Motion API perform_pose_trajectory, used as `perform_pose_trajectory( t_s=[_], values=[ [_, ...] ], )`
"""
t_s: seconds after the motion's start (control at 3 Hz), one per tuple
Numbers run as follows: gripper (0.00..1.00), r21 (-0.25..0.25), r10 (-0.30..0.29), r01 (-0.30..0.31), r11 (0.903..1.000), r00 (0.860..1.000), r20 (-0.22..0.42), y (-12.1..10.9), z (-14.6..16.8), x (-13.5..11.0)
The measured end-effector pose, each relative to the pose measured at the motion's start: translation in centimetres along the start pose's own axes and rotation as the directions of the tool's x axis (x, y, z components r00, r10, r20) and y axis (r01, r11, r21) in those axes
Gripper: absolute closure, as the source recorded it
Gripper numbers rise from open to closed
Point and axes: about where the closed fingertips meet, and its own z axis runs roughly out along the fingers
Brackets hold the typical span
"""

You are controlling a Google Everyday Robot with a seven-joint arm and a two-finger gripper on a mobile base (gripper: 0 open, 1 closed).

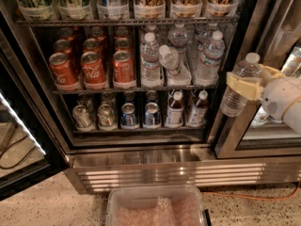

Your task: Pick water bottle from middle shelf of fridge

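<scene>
My gripper (247, 81) is at the right, outside the fridge (141, 159), level with the middle shelf (136, 89). It is shut on a water bottle (237, 86), a clear ribbed bottle with a white cap held nearly upright in front of the steel door post. On the middle shelf stand red cola cans (91, 67) at the left and several clear water bottles (207, 58) at the right; one of them (170, 60) leans over.
Tall cans in clear trays (141, 1) fill the rack above. Small silver and blue cans (117, 116) and brown-drink bottles (186, 109) fill the rack below. The open door (19, 126) stands at left. A clear plastic bin (157, 206) sits on the floor in front.
</scene>
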Motion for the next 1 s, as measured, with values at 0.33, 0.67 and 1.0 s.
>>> perform_pose_trajectory(
  t_s=[0.33,0.67,1.0],
  values=[
    [1.0,0.001,0.0,0.0,1.0,1.0,0.0,0.0,0.0,0.0],
    [1.0,-0.044,0.038,-0.038,0.9983,0.999,0.005,1.3,0.1,-0.1],
    [1.0,-0.192,0.159,-0.153,0.9694,0.987,0.02,5.9,0.5,-0.8]
  ],
)
